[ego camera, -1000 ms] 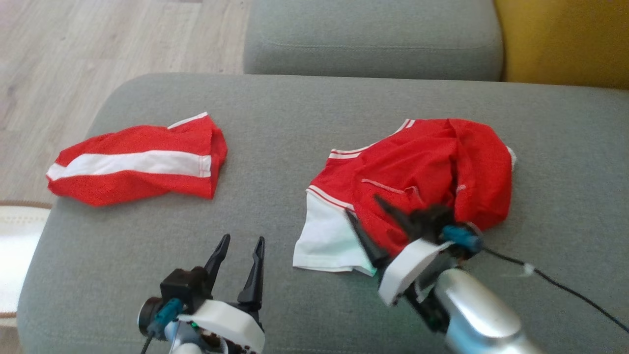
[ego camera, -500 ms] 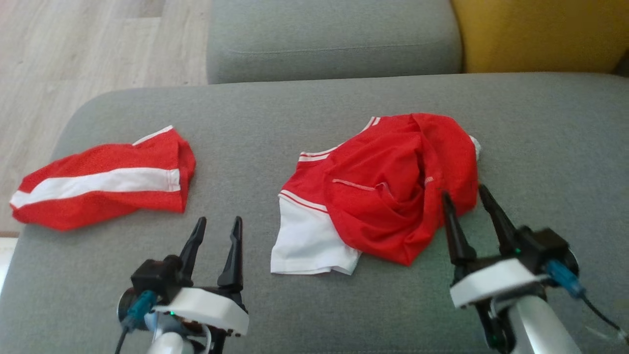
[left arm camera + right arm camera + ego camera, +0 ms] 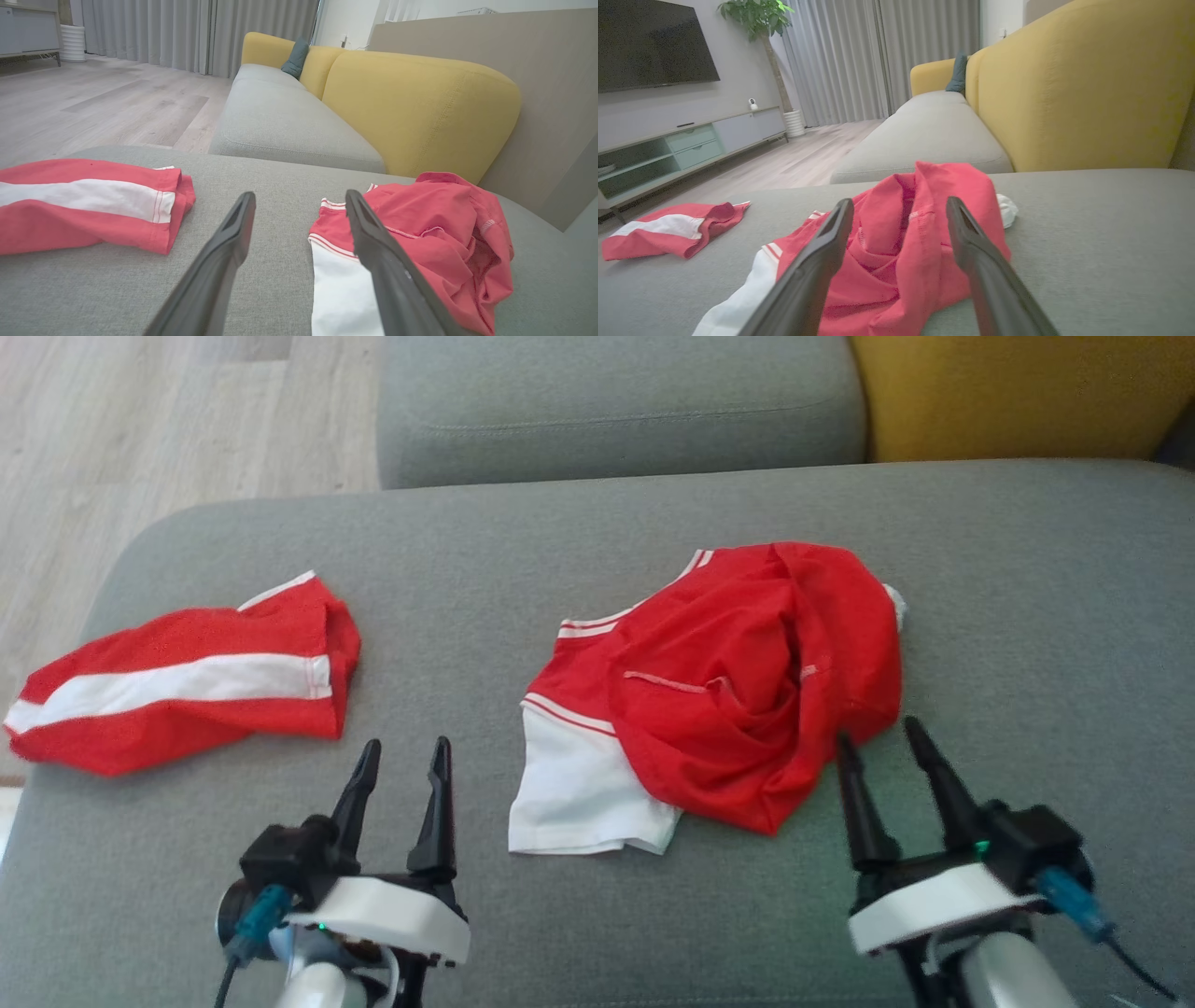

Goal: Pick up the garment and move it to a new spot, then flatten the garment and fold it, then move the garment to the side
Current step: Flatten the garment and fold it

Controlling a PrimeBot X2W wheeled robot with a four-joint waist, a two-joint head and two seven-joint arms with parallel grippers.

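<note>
Gaping wide and empty, both jaws hover over the grey cushion (image 3: 467, 616), the right beside the crumpled garment (image 3: 728, 728)

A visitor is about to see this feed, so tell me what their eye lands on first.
The crumpled red-and-white garment heaped right of centre on the grey cushion grabs attention first. A second red garment with a white stripe lies at the cushion's left end. The left hand and right hand stand open at the near edge.

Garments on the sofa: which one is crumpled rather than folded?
The right-hand garment, bunched up beside the right tool. The left garment lies folded flat, white stripe across it.
</note>
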